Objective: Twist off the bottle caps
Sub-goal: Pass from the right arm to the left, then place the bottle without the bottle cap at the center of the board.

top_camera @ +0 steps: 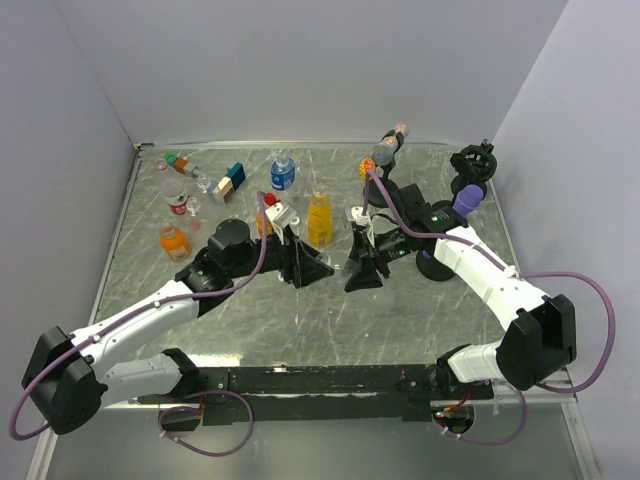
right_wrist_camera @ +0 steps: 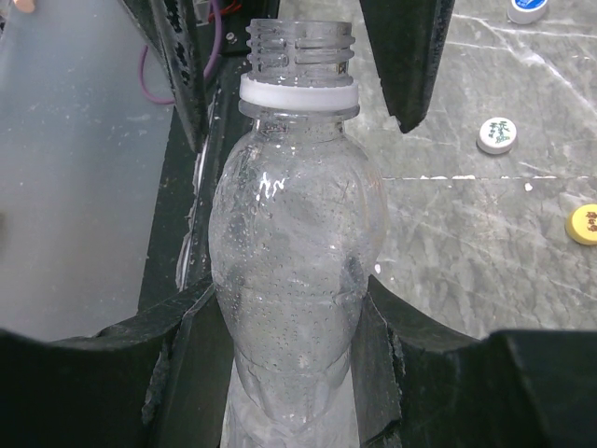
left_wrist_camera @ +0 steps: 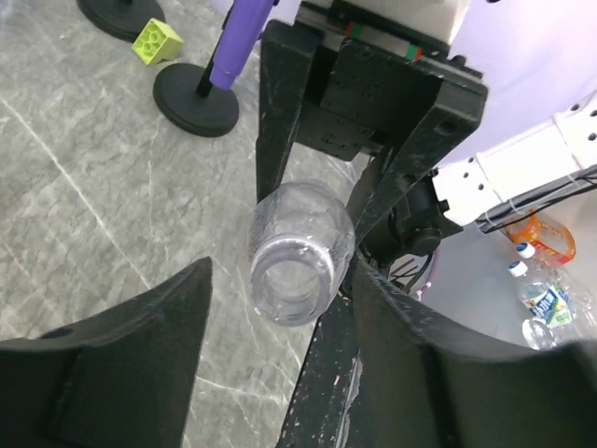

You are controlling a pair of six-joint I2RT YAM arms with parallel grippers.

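Right jaws clench the clear bottle round its belly, presumably to steady it against twisting. Left jaws stand released, flanking the neck without contact. The neck is bare: threads exposed, white collar ring present, no cap. A loose white cap lies on the surface at two o'clock, a yellow cap at three.

The clear bottle, uncapped, fills the middle of the frame, its mouth toward the top; a white cap and a yellow cap lie at right.
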